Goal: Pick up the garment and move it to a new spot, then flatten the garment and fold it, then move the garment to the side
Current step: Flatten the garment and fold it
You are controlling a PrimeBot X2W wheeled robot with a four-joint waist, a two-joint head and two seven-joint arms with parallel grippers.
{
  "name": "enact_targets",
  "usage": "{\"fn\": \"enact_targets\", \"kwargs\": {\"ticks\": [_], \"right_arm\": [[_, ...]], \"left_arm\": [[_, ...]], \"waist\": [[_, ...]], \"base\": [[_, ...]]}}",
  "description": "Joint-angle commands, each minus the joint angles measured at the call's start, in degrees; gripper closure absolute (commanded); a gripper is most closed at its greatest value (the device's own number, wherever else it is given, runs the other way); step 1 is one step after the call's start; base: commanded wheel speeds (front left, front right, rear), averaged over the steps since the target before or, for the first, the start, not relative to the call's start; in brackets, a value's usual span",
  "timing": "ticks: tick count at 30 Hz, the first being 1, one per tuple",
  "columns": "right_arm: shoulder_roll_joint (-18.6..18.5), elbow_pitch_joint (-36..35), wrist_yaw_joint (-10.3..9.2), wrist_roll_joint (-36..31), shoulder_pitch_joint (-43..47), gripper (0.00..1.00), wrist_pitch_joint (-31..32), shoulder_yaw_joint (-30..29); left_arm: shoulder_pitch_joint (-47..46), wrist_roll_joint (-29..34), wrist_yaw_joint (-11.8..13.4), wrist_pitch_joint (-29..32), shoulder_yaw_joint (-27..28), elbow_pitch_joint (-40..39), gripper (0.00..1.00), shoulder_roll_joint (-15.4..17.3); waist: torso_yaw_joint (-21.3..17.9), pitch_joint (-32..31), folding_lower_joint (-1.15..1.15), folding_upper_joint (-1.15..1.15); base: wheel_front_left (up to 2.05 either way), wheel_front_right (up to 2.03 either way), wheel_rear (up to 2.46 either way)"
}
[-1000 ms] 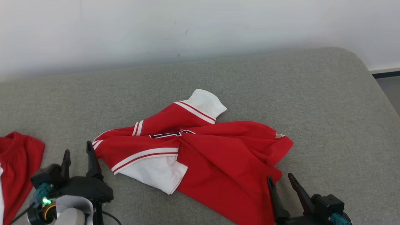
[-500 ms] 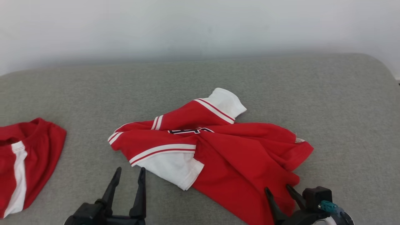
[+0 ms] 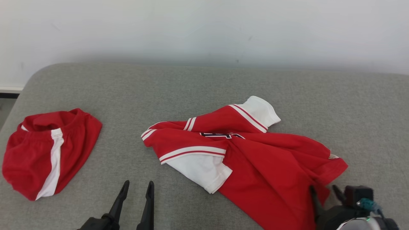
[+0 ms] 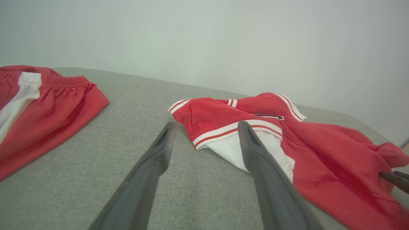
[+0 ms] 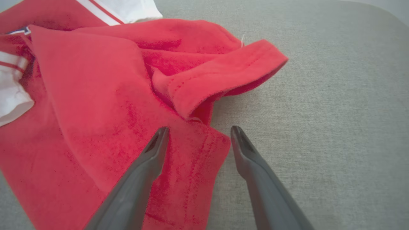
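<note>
I find the garment (image 3: 255,159), a red jersey with white sleeves and striped trim, lying crumpled and unfolded on the grey padded surface (image 3: 204,86), between my two tools and a little ahead of both. The left gripper (image 4: 207,124) stands with its fingers well apart and nothing between them but bare grey cloth; it holds nothing. From that tool, the nearer white sleeve (image 4: 230,151) lies just ahead and to the right. In the left wrist view the right-hand finger crosses in front of the sleeve's edge, and I cannot tell whether it touches. The right gripper (image 5: 199,128) likewise has its fingers spread, with no grip made. Its fingers straddle the near corner of the red hem (image 5: 204,150): the left-hand finger is over red cloth, the right-hand finger over bare surface just beside the cloth's edge. Whether either fingertip rests on the fabric I cannot tell. A folded-over band of the hem rises just ahead of that tool's fingertips. A second item, red shorts (image 3: 48,156) with a white side stripe, lies bunched well off to the left of the left gripper, apart from the garment. A pale wall (image 3: 204,28) stands beyond the surface, ahead of both tools.
</note>
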Motion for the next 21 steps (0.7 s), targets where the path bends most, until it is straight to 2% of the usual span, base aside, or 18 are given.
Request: {"fn": "enact_targets", "kwargs": {"ticks": [1, 4, 9, 10, 11, 16, 21], "right_arm": [[0.04, 0.95, 0.2, -1.77, -1.25, 0.0, -0.3, -2.0], [0.06, 3.21, 0.2, -3.22, -2.21, 0.0, 1.32, -4.31], [0.01, 6.18, 0.2, -3.07, -2.52, 0.0, 4.67, -4.66], [0.02, 6.79, 0.2, -1.62, -2.61, 0.58, 5.12, -4.66], [0.03, 7.06, 0.2, -1.78, -2.65, 1.0, 5.24, -4.61], [-0.07, 6.48, 0.19, -3.11, -4.56, 1.0, 4.38, -6.69], [0.03, 6.16, 0.19, -6.39, -11.6, 1.0, 3.71, -9.99]], "left_arm": [[0.81, -0.26, -0.35, -0.17, -0.48, 0.27, 0.0, -0.03], [1.11, -0.54, -0.4, -0.17, -0.87, 0.57, 0.0, 0.01], [1.25, -0.84, -0.26, -0.17, -1.19, 0.8, 0.0, 0.42], [1.36, -0.9, -0.27, -0.17, -1.25, 0.8, 0.0, 0.47], [1.47, -1.01, -0.27, -0.17, -1.28, 0.8, 0.0, 0.54], [1.65, -1.31, -0.29, -0.17, -1.34, 0.65, 0.0, 0.62], [1.18, -1.47, -0.3, -0.17, -1.55, 0.39, 0.0, 0.88]], "waist": [[1.29, -0.71, 0.0, 0.0], [2.18, -1.07, 0.0, 0.0], [3.17, -1.54, 0.0, 0.0], [3.29, -1.59, 0.0, 0.0], [3.39, -1.61, 0.0, 0.0], [3.6, -1.59, 0.0, 0.0], [3.7, -0.81, 0.0, 0.0]], "base": [[0.0, 0.0, 0.0], [0.0, 0.0, 0.0], [0.0, 0.0, 0.0], [0.0, 0.0, 0.0], [0.0, 0.0, 0.0], [0.0, 0.0, 0.0], [0.0, 0.0, 0.0]]}}
